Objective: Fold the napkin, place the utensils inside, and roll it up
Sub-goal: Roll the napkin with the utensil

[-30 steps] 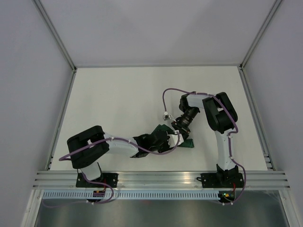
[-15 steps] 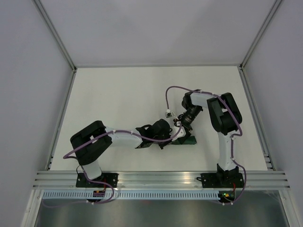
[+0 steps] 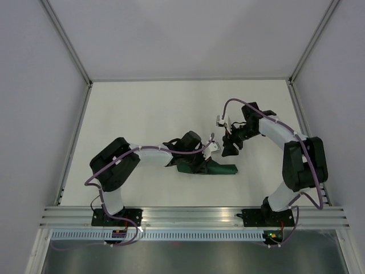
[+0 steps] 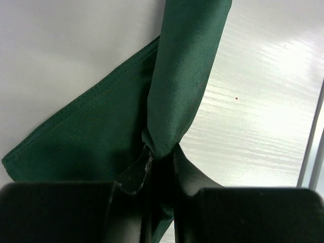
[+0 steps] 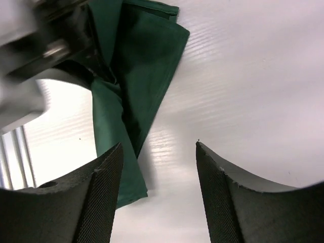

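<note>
The napkin [image 3: 221, 169] lies as a narrow, bunched strip on the worktop [image 3: 142, 114], near the middle and towards the near edge. In the top view its long axis runs left to right. Its free end points right, and its wider left part is under the left tool [image 3: 201, 161].

In the left wrist view, a gathered tube of cloth runs straight away from the fingers. A flat hemmed flap spreads on the worktop to its left. The left tool is nearly closed, pinching the cloth where the tube narrows.

The right tool [image 3: 231, 148] is just beyond the strip's right end and is not touching it. In the right wrist view its fingers [image 5: 104, 192] are spread wide with nothing between them. There the napkin lies ahead and to the left of the gap, with the left tool blurred at its upper edge.
</note>
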Tool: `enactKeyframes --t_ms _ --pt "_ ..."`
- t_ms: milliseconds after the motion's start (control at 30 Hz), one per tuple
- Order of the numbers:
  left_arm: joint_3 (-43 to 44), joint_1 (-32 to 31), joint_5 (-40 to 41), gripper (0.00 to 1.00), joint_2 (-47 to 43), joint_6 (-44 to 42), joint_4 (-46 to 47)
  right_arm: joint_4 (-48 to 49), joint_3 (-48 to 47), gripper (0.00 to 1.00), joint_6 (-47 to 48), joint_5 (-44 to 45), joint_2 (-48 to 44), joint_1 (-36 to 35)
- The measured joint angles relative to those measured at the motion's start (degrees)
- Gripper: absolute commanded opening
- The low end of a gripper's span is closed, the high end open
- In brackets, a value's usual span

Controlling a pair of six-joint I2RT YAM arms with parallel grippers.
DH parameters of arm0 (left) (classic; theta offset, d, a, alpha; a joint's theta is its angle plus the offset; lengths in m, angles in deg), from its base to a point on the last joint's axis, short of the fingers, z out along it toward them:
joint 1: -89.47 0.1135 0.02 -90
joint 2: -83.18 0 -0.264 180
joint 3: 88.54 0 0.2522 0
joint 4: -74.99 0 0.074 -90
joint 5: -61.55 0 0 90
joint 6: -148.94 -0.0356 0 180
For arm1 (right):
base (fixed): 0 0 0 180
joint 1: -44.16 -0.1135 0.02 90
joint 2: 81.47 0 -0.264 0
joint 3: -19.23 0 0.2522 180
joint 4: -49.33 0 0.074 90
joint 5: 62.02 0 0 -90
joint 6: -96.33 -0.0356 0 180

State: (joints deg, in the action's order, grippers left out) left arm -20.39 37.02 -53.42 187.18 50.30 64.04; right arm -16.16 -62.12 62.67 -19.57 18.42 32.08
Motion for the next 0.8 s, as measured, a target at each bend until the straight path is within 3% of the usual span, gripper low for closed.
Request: enactKeyframes --t_ms 233,367,567,800 --pt "4.7 3.5 -7.7 0.02 3.7 2.9 -4.8 16.2 19.8 0.71 -5.1 2.3 -22.9 0.1" --pt "8.6 4.8 -10.8 0.03 6.4 4.3 -8.8 23.9 27.8 0.72 -6.1 6.6 -30.9 -3.3" --pt "14.5 5.6 -14.0 0.03 10.5 5.6 -14.1 35.7 40.0 0.74 -6.9 17.8 -36.4 -17.6" --pt "18.5 6.6 -16.9 0.05 13.4 6.8 -18.5 44.7 44.6 0.74 -6.9 27.7 -36.1 -25.6"
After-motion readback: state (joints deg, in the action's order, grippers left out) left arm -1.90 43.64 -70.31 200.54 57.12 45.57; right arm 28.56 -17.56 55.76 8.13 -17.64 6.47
